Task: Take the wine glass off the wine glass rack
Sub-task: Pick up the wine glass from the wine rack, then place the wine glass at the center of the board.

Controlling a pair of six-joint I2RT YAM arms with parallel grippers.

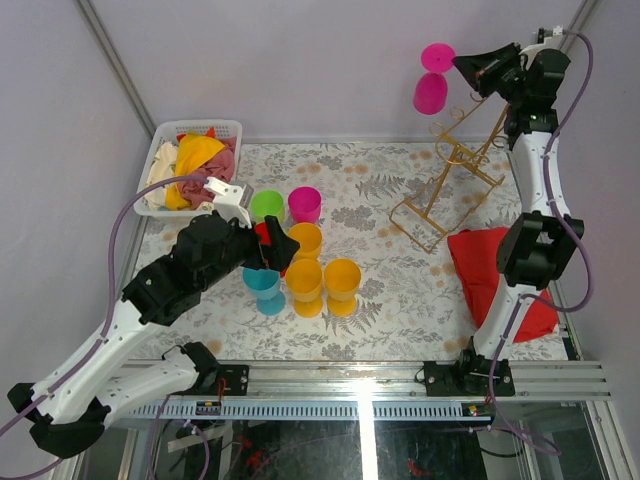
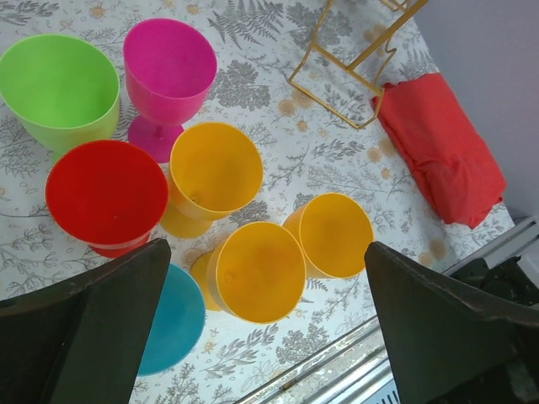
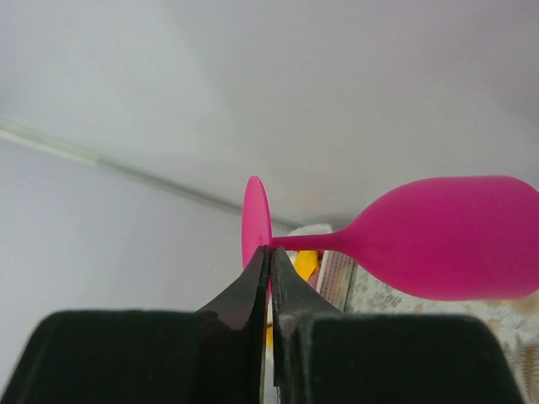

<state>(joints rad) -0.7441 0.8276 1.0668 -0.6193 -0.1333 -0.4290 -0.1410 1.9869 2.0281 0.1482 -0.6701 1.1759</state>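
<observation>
We are holding the pink wine glass (image 1: 430, 93) clear of the gold wine glass rack (image 1: 455, 155), up in the air above the rack's top and in front of the back wall. Our right end effector (image 3: 269, 257) is pressing its jaws together on the rim of the glass's round foot, and the stem and bowl are jutting out sideways from that pinch. Nothing is touching the bowl, and open air is surrounding it. The rack is standing on the table (image 1: 400, 300) toward the far right corner, well below the glass. A folded red cloth (image 1: 477, 262) is lying just beside the rack's base, on the near side. Our left end effector (image 2: 265, 252) is hovering with its jaws spread wide, gripping nothing, above a cluster of coloured cups (image 2: 215, 168) standing upright mid-table. A white basket (image 1: 205, 126) of cloths is sitting at the far left corner.
</observation>
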